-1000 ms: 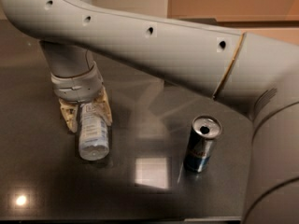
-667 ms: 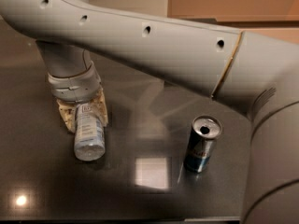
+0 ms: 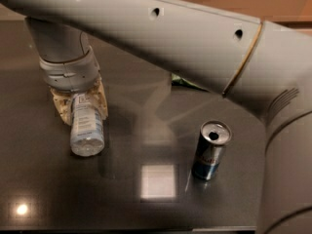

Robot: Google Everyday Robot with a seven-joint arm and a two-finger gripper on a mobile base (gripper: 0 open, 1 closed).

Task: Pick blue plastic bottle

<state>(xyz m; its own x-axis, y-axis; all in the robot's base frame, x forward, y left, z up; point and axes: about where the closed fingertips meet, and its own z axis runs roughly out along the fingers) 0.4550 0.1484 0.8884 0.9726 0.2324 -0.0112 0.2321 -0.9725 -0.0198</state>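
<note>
In the camera view I look down on a dark, glossy table (image 3: 44, 179). My robot's thick white arm (image 3: 170, 38) crosses the top of the picture from the right and ends at the left in a grey wrist. Below the wrist is the gripper (image 3: 80, 108).

Its two pale, tan fingers (image 3: 59, 107) sit narrow, one on each side of the blue plastic bottle (image 3: 87, 128), pressed against the bottle's upper part. The bottle is clear with a light blue tint. It hangs from between the fingers and slants, its rounded base pointing down and toward the camera. A pale label with a small dark square mark shows just between the fingers. The cap end is hidden inside the gripper. I cannot tell whether the base touches the table.

Well apart from the gripper, to its right and a little nearer the camera, a blue and silver drink can (image 3: 210, 150) stands upright on the table with its opened top showing. Between the gripper and the can, a pale square of reflected light (image 3: 158, 182) lies on the surface.
</note>
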